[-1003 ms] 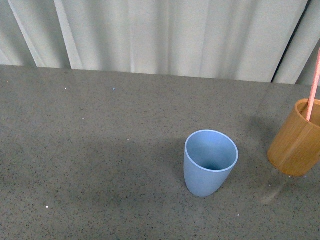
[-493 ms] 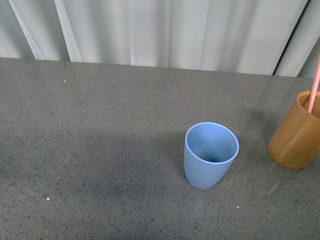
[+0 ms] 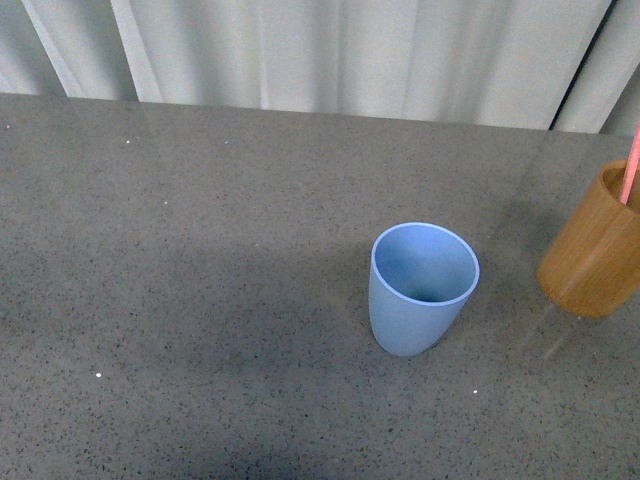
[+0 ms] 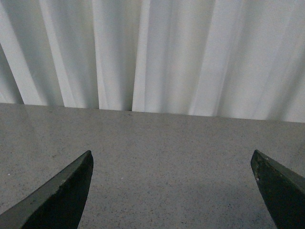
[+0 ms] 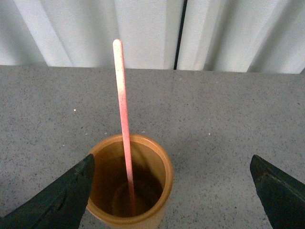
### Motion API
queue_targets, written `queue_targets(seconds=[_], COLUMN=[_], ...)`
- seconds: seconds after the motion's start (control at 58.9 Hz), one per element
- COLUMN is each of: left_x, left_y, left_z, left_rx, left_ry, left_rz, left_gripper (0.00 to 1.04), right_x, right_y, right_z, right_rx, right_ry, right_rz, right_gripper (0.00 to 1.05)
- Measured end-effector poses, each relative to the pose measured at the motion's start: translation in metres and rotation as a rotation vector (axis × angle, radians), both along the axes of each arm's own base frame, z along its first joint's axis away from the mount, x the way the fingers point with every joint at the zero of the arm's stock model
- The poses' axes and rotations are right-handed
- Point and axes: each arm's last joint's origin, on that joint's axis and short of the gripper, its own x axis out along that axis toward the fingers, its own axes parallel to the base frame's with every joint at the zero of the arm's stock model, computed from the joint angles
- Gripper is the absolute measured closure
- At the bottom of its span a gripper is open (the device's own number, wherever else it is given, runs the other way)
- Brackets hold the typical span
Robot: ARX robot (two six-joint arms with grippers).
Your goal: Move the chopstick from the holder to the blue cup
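Observation:
The light blue cup stands upright and empty on the grey speckled table, right of centre in the front view. The orange-brown holder stands at the right edge with a pink chopstick leaning out of it. In the right wrist view the holder sits near one finger of my open right gripper, and the chopstick stands inside it. My left gripper is open over bare table, holding nothing. Neither gripper shows in the front view.
A white pleated curtain hangs behind the table's far edge, also seen in the left wrist view and the right wrist view.
In the front view the table edge, cup and holder have shifted upward in the picture, and less of the chopstick shows at the right edge. The cup and holder keep their places relative to each other.

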Motion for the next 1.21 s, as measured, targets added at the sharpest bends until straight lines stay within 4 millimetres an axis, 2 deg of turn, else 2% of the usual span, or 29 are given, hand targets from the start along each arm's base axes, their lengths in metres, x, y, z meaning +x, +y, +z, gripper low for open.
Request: queue_targets(seconds=[0.731, 1.206], left_x=[0.0, 0.0], left_y=[0.0, 0.0], left_z=[0.0, 0.0], left_rx=[0.0, 0.0], left_ry=[0.0, 0.0], left_rz=[0.0, 0.0], left_gripper=[0.07, 0.07], right_x=[0.059, 0.094], right_y=[-0.006, 0.009], right_z=[-0.013, -0.023], right_rx=[0.06, 0.073], right_ry=[-0.011, 0.002], right_rz=[0.033, 0.086], right_gripper=[0.1, 0.1])
